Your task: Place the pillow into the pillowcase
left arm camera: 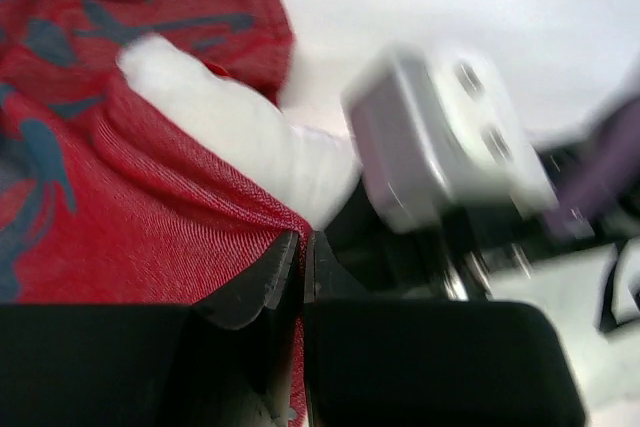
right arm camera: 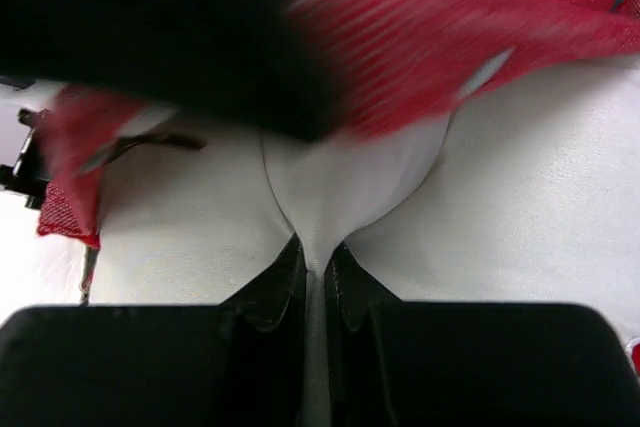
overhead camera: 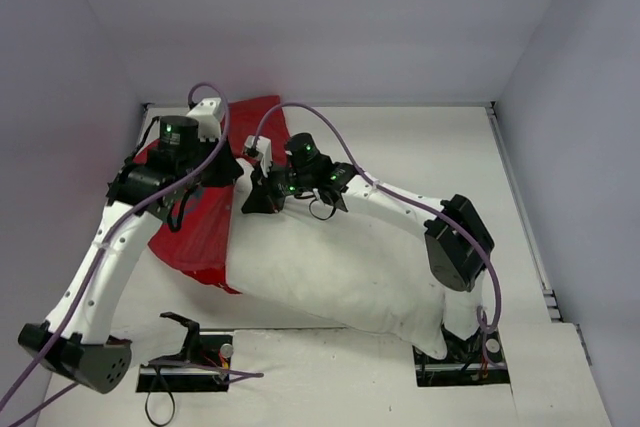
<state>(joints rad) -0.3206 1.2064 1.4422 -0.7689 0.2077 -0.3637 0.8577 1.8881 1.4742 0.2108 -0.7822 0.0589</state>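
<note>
The left gripper [left arm camera: 303, 247] is clamped on the red printed fabric pillowcase [overhead camera: 200, 232], seemingly at its hem. The right gripper [right arm camera: 315, 252] pinches a fold of the puffy white rectangular pillow [overhead camera: 340, 272].

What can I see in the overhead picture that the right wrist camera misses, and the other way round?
Only the overhead view shows most of the left arm, the right arm, the table, and the whole white pillow with one end covered by the red pillowcase. Only the right wrist view shows, close up, the right pincer shut on a pinched fold of pillow fabric. Both show the pillow and the pillowcase.
</note>
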